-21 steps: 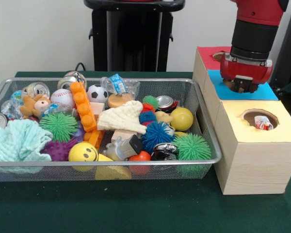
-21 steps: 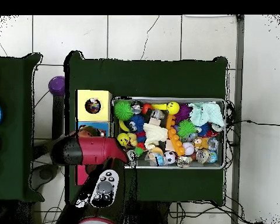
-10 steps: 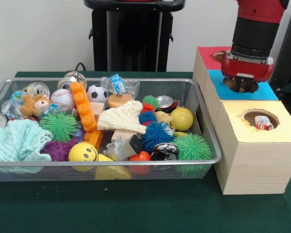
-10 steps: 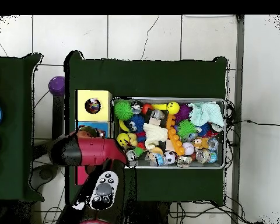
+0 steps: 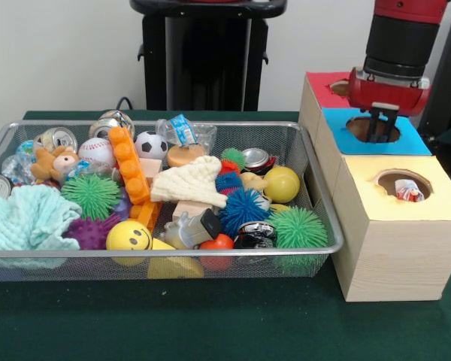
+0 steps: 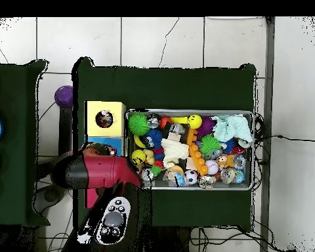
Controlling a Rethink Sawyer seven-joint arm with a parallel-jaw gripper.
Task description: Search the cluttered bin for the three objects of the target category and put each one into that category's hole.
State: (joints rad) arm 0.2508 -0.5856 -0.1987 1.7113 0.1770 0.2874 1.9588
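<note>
I see the bin (image 5: 316, 203) left of the box row (image 5: 395, 248) in front view, nearly touching. Gripper (image 5: 380, 126) hangs over the middle box's hole (image 5: 372, 129). The near box's hole (image 5: 403, 183) has something in it. Cloth (image 5: 26, 218) sits at the bin's left end, balls and cans piled rightward.

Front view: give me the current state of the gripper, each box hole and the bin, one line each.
gripper: above the blue hole, nothing visible in it; open or shut unclear.
blue hole: uncovered, contents not visible.
yellow hole: uncovered, a red and white item inside.
red hole: mostly hidden behind the arm.
wire bin: upright on the table, crowded with toys, balls and cans.
</note>
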